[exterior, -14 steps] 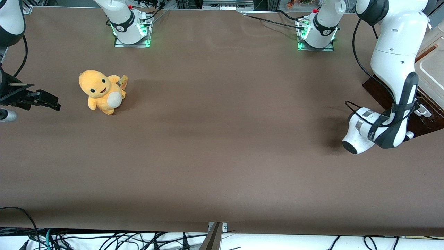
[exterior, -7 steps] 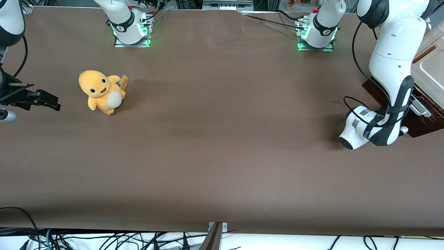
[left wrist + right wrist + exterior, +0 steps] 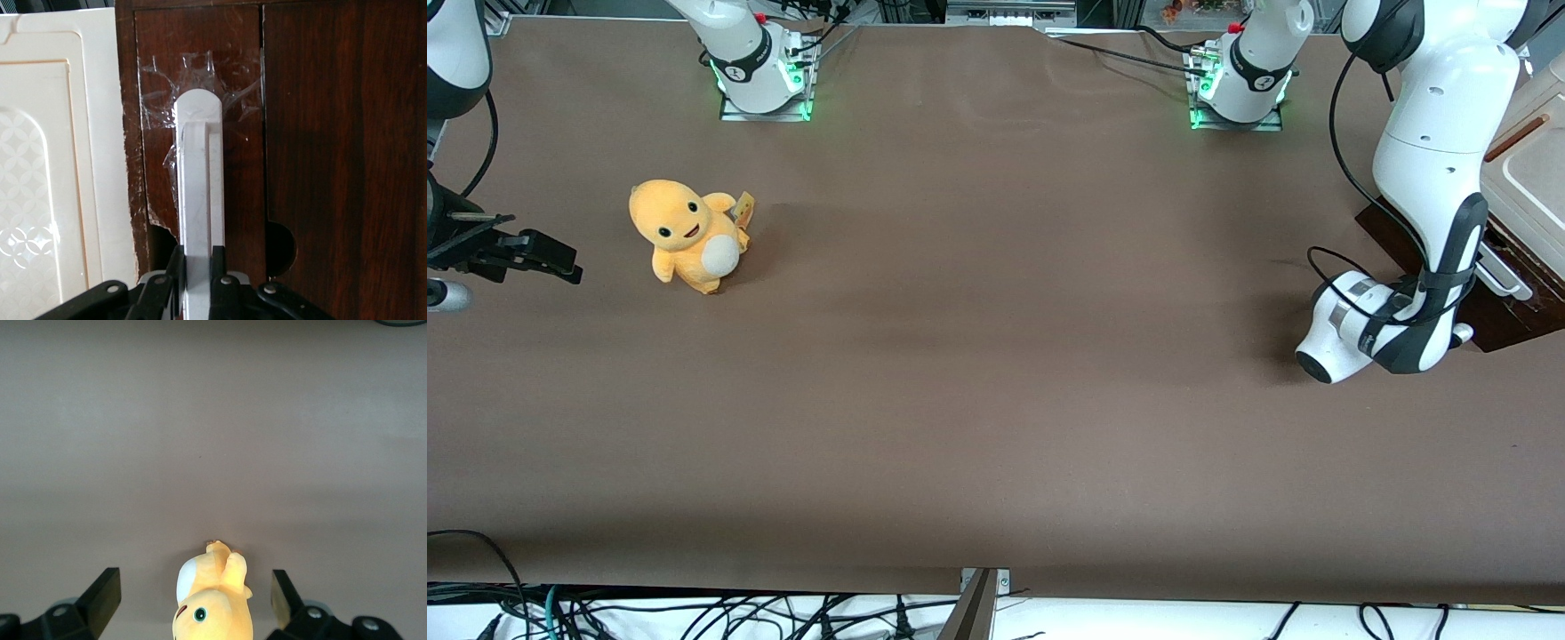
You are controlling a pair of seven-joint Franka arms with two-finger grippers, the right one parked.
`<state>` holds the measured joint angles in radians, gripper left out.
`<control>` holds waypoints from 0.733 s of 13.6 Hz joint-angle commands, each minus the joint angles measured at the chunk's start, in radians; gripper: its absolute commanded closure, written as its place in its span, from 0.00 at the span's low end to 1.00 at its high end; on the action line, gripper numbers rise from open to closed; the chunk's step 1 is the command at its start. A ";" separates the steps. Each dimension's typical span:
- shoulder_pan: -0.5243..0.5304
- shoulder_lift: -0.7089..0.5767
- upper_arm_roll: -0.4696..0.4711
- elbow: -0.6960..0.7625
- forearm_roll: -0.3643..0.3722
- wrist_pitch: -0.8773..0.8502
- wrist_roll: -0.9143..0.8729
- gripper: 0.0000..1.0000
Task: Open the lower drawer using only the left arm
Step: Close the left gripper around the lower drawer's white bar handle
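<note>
The left arm reaches down at the working arm's end of the table, in front of the lower drawer. In the front view its forearm and wrist cover the gripper. In the left wrist view the gripper is shut on the drawer's long white bar handle, one black finger on each side of the bar. The dark brown glossy drawer front fills the view around the handle. Clear tape is stuck to the wood at the handle's end. A piece of the handle shows beside the forearm in the front view.
A cream cabinet panel stands above the drawer and also shows in the left wrist view. An orange plush toy sits toward the parked arm's end of the table. Two arm bases lit green stand at the table's edge farthest from the front camera.
The left arm's wrist has shifted a little toward the middle of the table, away from the cabinet, in the first half second. Since then it has hardly moved.
</note>
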<state>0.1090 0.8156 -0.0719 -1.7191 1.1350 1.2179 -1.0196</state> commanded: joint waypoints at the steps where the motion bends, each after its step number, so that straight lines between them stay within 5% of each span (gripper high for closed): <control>1: 0.011 -0.026 -0.009 -0.005 -0.023 0.005 0.013 0.88; 10: -0.026 -0.016 -0.011 0.015 -0.024 0.005 0.013 0.88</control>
<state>0.1032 0.8108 -0.0815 -1.7153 1.1331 1.2212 -1.0198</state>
